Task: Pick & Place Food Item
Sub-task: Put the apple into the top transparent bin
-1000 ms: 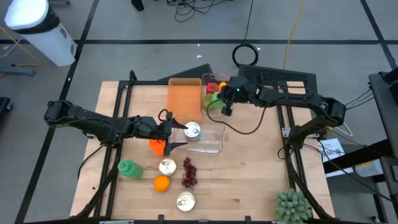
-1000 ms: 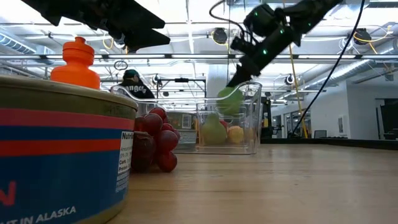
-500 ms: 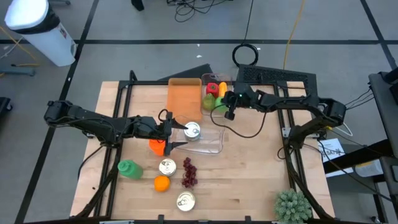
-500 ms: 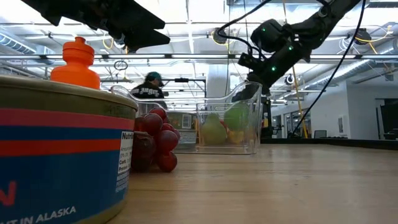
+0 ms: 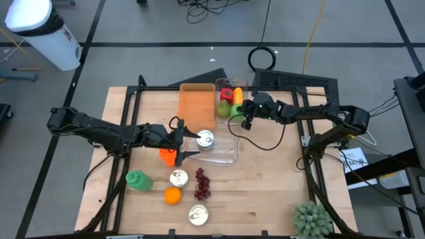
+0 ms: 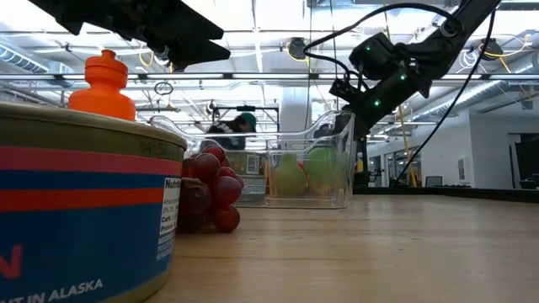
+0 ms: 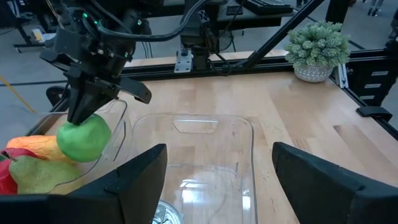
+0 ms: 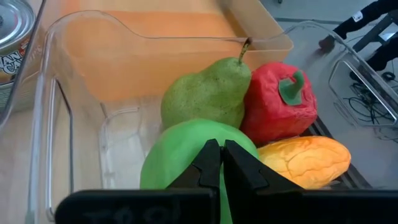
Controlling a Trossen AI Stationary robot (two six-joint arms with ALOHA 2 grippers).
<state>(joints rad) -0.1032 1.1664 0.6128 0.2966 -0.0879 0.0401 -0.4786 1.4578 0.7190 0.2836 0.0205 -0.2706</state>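
In the high view, a clear bin (image 5: 229, 85) at the table's far side holds a pear (image 5: 222, 109), a red pepper (image 5: 227, 93), a yellow fruit (image 5: 238, 97) and a green apple (image 5: 235, 110). My right gripper (image 5: 246, 117) is shut above the apple (image 8: 186, 158), and its fingers slant down into the bin (image 6: 345, 126). In the low view the apple (image 6: 321, 168) sits low inside the bin, next to the pear (image 6: 289, 177). My left gripper (image 5: 188, 143) waits open by a second clear container (image 5: 229, 149) that holds a can (image 5: 206, 139). My right gripper meets the green apple at its top (image 7: 79, 124), coming from above and slanting from the table's right. The shut fingertips (image 8: 211, 163) hide the exact place of contact. The apple hangs just below them, low in the bin, against the pear and pepper.
An orange tray (image 5: 196, 105) adjoins the bin. Toward the near edge lie two cans (image 5: 178, 178) (image 5: 198, 214), grapes (image 5: 202, 186), an orange (image 5: 172, 195), a green bottle (image 5: 136, 180) and an orange-capped bottle (image 5: 167, 155). A potted plant (image 5: 312, 220) stands at the near right corner.
My right gripper has shifted a little toward the table's right and near edge. The green apple has come down from the bin's rim height to low inside the bin, beside the pear. A person has walked across the room behind.
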